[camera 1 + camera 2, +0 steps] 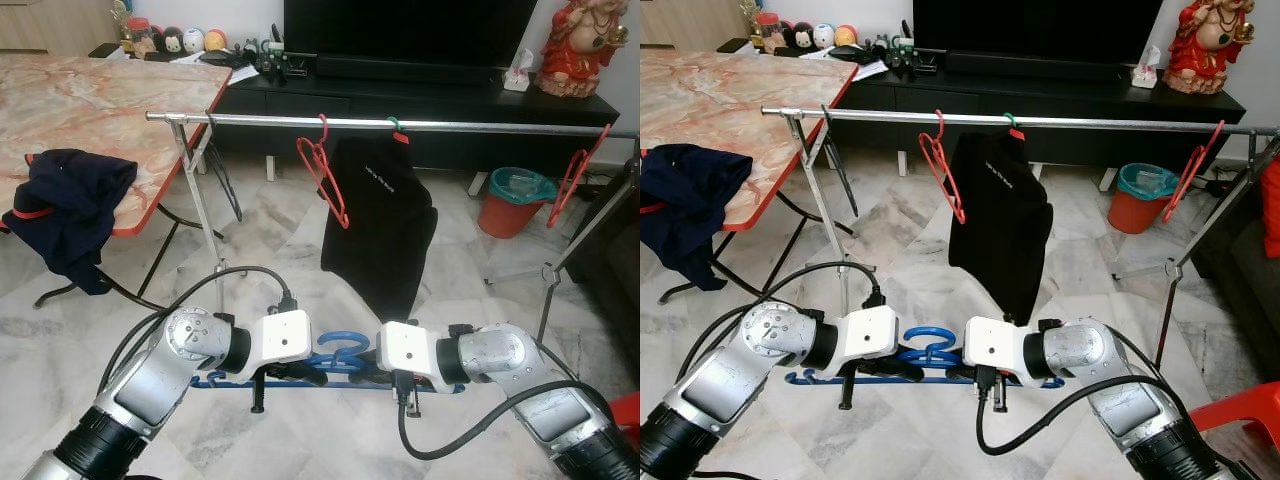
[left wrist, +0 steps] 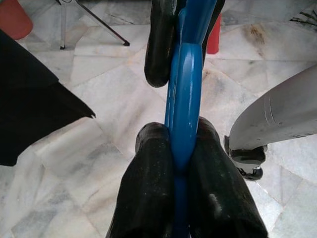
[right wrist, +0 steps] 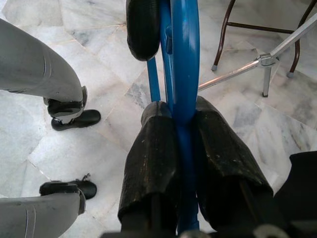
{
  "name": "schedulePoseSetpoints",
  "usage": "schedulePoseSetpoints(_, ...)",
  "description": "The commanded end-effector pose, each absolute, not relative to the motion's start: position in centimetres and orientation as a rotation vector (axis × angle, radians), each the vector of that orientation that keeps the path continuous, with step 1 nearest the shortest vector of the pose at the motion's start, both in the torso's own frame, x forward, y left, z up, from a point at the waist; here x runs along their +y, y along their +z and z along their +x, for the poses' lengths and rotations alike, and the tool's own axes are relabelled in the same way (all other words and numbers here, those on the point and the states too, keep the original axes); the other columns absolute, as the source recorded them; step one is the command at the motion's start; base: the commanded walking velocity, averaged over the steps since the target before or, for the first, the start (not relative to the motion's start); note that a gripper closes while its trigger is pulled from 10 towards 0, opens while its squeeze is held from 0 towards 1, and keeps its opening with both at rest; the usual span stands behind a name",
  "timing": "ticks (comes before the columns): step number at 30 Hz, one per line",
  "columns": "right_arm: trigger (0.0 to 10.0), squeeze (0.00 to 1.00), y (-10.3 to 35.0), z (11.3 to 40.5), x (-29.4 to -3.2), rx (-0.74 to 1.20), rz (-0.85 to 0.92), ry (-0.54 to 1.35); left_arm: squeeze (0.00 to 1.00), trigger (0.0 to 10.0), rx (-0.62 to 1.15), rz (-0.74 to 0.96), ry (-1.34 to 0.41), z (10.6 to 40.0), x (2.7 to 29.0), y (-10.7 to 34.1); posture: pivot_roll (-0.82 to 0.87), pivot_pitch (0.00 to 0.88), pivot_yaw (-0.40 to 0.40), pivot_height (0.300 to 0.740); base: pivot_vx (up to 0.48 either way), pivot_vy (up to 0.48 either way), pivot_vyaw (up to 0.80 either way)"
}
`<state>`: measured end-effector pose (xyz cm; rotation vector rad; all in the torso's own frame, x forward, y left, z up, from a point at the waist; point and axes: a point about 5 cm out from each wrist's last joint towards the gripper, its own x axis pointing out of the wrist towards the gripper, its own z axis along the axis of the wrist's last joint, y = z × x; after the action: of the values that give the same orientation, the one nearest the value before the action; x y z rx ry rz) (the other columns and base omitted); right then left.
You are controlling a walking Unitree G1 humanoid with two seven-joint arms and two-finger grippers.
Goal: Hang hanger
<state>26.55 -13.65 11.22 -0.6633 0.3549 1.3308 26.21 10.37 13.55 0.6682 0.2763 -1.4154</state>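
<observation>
Blue hanger (image 1: pixel 335 358) held low before the rail (image 1: pixel 400 124).
Left pincer (image 2: pixel 181 148) and right pincer (image 3: pixel 184 124) both clamped it over marble floor (image 1: pixel 260 220); a marble-topped surface (image 1: pixel 90 100) stood left.

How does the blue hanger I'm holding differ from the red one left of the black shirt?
The blue hanger lies level, clamped in the left gripper and right gripper, low above the floor. The red hanger hangs from the rail, tilted and untouched. Both are bare.
</observation>
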Motion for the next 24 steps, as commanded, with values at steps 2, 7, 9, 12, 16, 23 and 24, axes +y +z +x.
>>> schedulePoseSetpoints(2, 0.0, 0.00, 11.4, 26.8, -13.3, 0.339, -0.670, 1.328, 0.00, 10.0, 0.223, 0.665, -1.437, 26.3, 9.7, 14.5, -0.08, 0.000, -0.072, 0.740, 0.000, 0.000, 0.00)
schedulePoseSetpoints(7, 0.0, 0.00, 11.4, 26.8, -13.2, 0.338, -0.667, 1.331, 1.00, 10.0, 0.216, 0.637, -1.448, 26.2, 9.5, 14.6, -0.08, 0.000, -0.072, 0.740, 0.000, 0.000, 0.00)
schedulePoseSetpoints(9, 0.0, 0.00, 11.4, 26.8, -13.3, 0.342, -0.670, 1.334, 1.00, 10.0, 0.228, 0.633, -1.446, 26.2, 9.6, 14.5, -0.08, 0.000, -0.072, 0.740, 0.000, 0.000, 0.00)
schedulePoseSetpoints(12, 0.0, 0.00, 11.2, 26.8, -13.5, 0.354, -0.681, 1.329, 1.00, 10.0, 0.234, 0.624, -1.442, 26.2, 9.7, 14.4, -0.08, 0.000, -0.072, 0.740, 0.000, 0.000, 0.00)
schedulePoseSetpoints(16, 0.0, 0.00, 11.2, 26.7, -13.8, 0.358, -0.676, 1.323, 1.00, 10.0, 0.234, 0.604, -1.448, 26.1, 9.8, 14.6, -0.08, 0.000, -0.072, 0.740, 0.000, 0.000, 0.00)
schedulePoseSetpoints(23, 0.0, 0.00, 10.9, 26.5, -15.7, 0.397, -0.648, 1.252, 1.00, 10.0, 0.273, 0.610, -1.449, 26.1, 10.9, 14.7, -0.08, 0.000, -0.070, 0.740, 0.000, 0.000, 0.00)
schedulePoseSetpoints(24, 0.0, 0.00, 10.8, 26.5, -16.0, 0.407, -0.649, 1.240, 1.00, 10.0, 0.279, 0.610, -1.443, 26.1, 11.2, 14.7, -0.08, 0.000, -0.069, 0.740, 0.000, 0.000, 0.00)
